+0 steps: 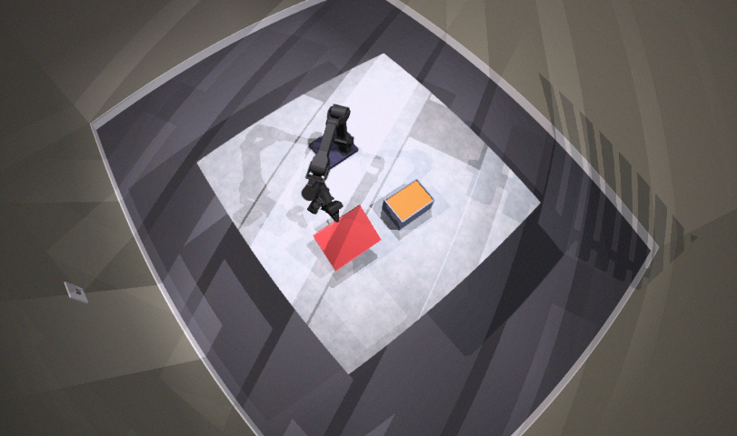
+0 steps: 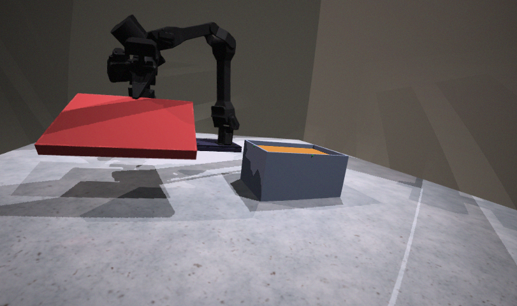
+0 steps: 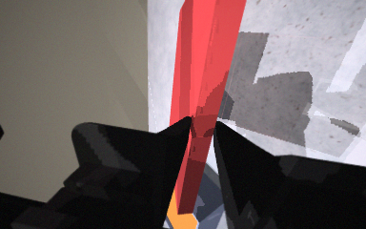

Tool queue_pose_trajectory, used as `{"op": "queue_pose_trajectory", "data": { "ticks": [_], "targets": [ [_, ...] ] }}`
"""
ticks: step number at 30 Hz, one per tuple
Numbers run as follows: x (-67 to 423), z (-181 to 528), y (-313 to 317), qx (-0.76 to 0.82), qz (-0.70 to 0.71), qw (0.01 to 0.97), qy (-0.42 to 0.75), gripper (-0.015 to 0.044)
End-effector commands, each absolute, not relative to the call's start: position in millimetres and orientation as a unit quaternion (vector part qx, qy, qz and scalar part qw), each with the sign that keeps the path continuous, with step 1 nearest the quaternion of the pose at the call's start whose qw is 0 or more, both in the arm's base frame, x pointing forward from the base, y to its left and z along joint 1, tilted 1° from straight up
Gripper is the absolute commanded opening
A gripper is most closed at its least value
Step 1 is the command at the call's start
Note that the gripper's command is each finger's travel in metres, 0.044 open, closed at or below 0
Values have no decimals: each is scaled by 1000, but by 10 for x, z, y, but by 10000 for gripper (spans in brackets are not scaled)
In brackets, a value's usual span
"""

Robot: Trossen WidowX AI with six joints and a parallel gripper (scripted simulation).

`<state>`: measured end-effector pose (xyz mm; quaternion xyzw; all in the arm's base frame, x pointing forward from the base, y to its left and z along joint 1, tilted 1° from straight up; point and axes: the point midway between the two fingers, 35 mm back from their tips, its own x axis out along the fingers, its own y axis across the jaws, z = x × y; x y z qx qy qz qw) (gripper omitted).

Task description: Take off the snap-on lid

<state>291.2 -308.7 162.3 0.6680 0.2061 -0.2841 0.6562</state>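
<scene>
My gripper (image 1: 333,213) (image 2: 141,94) (image 3: 202,123) is shut on the back edge of the flat red lid (image 1: 347,237) (image 2: 120,123) (image 3: 204,57). The lid hangs tilted, right side up, a short way above the table (image 1: 404,302) (image 2: 253,246), to the left of the box. The grey-blue storage box (image 1: 408,203) (image 2: 295,174) stands open on the table, its orange inside showing. In the wrist view the lid shows edge-on between the two black fingers, and a bit of the box's orange (image 3: 182,220) shows below.
The arm's dark base plate (image 1: 336,153) (image 2: 215,145) sits at the back of the table, behind the lid and box. The lid's shadow lies on the table beneath it. A small grey plate (image 1: 75,292) sits far off on the wall to the left.
</scene>
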Motion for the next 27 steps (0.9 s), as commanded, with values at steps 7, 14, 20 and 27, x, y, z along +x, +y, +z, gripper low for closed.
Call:
{"op": "queue_pose_trajectory", "data": {
  "ticks": [7,14,20,27],
  "targets": [
    [2921,1562,-3088,667,-279,660,205,0],
    [2921,1506,-3089,667,-279,660,205,0],
    [2921,1457,-3090,667,-279,660,205,0],
    [2921,1401,-3092,667,-279,660,205,0]
  ]
}}
